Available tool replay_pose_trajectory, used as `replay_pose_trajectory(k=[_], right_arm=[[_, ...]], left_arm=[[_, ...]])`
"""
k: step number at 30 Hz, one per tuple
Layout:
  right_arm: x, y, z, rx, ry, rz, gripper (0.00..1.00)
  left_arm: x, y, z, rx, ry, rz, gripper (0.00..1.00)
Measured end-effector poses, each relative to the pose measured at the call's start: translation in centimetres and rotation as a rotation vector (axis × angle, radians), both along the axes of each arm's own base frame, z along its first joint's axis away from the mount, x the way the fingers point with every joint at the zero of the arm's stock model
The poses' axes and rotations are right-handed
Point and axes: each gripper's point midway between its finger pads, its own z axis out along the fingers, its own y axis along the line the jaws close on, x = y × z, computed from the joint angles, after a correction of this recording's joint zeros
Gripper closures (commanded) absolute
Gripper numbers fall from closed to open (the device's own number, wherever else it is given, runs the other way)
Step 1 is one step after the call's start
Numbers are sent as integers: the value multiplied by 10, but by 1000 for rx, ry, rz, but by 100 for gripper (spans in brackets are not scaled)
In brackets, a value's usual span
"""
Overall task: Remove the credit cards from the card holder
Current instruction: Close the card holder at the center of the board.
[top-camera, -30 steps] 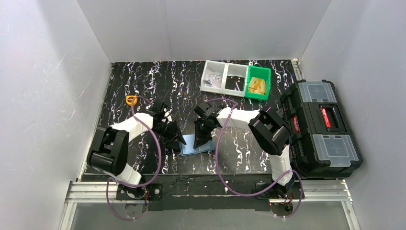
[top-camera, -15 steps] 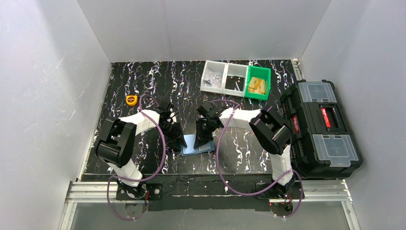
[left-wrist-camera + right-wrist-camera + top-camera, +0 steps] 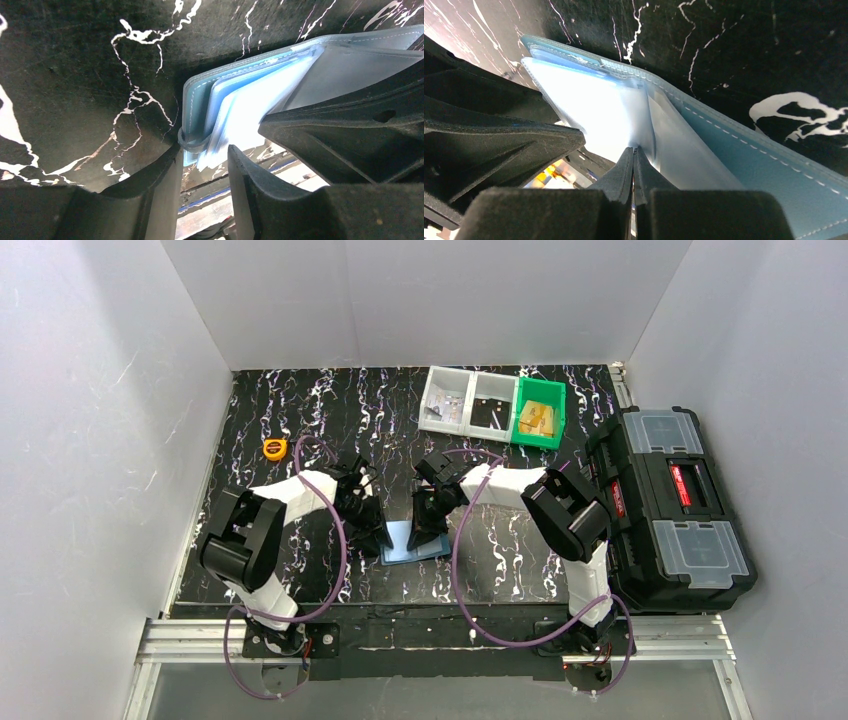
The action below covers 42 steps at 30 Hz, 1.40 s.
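Observation:
The card holder lies opened flat on the black marbled table, dusty blue with pale glossy leaves inside. I cannot tell credit cards apart from those leaves. My left gripper is at the holder's left edge. In the left wrist view its jaws stand narrowly apart, and the near corner of the leaves dips between the fingertips. My right gripper is shut, its joined tips pressed into the holder's fold with nothing visible between them.
Two clear bins and a green bin stand at the back. A black toolbox fills the right side. A yellow tape measure lies at the left. White walls enclose the table.
My left gripper has slid right up to the holder's left edge and its jaws have narrowed. The right gripper has stayed shut on the holder's inside.

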Motion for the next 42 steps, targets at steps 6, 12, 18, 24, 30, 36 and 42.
replay_pose_trajectory(k=[6, 12, 18, 24, 30, 36, 42], right_arm=[[1, -2, 4, -7, -26, -5, 65], [5, -6, 13, -97, -164, 13, 34], [21, 14, 34, -251, -339, 66, 27], [23, 17, 23, -421, -430, 113, 31], [16, -6, 10, -539, -418, 137, 35], [15, -8, 9, -544, -415, 141, 34], [11, -6, 6, -543, -395, 155, 47]], left_arm=[[2, -2, 3, 14, -39, -9, 73], [11, 9, 15, 73, -107, 11, 88], [29, 34, 38, 67, -168, 118, 90], [38, 50, 40, 50, -161, 190, 90], [31, 45, 37, 13, -139, 182, 90], [31, 42, 37, -14, -141, 179, 90], [34, 37, 39, -40, -148, 180, 91]])
